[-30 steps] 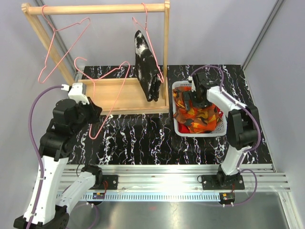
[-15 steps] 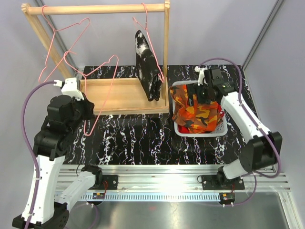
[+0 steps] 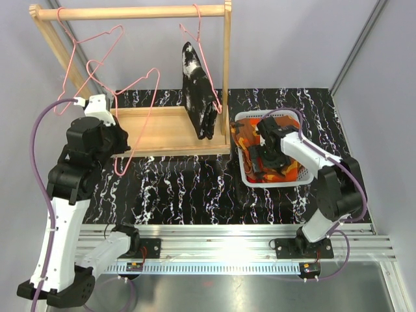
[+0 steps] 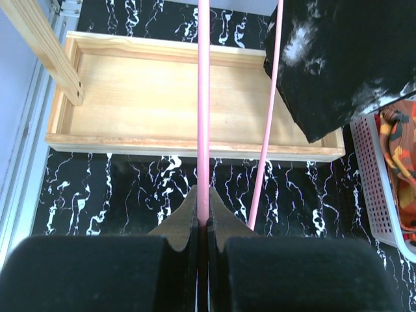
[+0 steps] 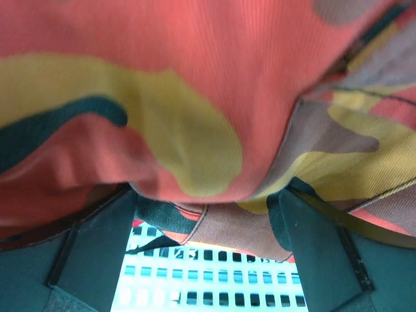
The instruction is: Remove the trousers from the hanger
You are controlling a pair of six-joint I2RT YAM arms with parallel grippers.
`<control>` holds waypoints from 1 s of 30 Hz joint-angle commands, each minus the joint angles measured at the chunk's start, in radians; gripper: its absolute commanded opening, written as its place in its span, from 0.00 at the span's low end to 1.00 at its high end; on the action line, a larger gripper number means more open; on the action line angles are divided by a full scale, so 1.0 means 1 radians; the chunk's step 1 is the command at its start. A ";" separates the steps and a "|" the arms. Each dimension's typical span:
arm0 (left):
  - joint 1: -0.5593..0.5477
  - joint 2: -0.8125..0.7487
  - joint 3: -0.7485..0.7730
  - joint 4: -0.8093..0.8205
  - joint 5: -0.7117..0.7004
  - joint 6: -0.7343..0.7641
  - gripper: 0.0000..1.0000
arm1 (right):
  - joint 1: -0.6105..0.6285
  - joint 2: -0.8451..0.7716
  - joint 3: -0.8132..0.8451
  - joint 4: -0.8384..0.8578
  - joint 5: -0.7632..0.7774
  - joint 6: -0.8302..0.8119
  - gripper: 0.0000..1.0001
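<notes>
Nearest us, high above the black marbled surface (image 3: pixel 195 195) in front of the wooden rack (image 3: pixel 130 12), the left pincer (image 4: pixel 203 224) is clamped tight on the wire of a bare pink hanger (image 4: pixel 203 97), which it holds up before the rack's left side. To the right of the rack's base, the right pincer (image 5: pixel 208 208) is down in the white basket (image 3: pixel 270 182), jaws spread wide and gripping nothing, with the orange-brown patterned trousers (image 5: pixel 195 97) bunched right against its fingers (image 5: pixel 97 247). (Whether any plain red cloth lies under that heap, I cannot tell.) Further back, the black trousers with white splashes (image 3: pixel 198 91) hang folded over their own pink hanger beneath the rack's top rail, close to its right post. Off at the rail's left end hangs another bare hanger (image 3: pixel 65 71).
</notes>
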 commanded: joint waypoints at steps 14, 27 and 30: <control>0.005 0.119 0.121 0.261 -0.124 0.183 0.00 | -0.010 -0.446 0.129 0.047 0.132 0.243 1.00; 0.091 0.402 0.248 0.600 -0.187 0.416 0.00 | -0.011 -0.899 0.121 0.156 -0.137 0.269 0.99; 0.131 0.510 0.348 0.634 -0.221 0.431 0.00 | -0.011 -0.932 0.118 0.147 -0.203 0.269 1.00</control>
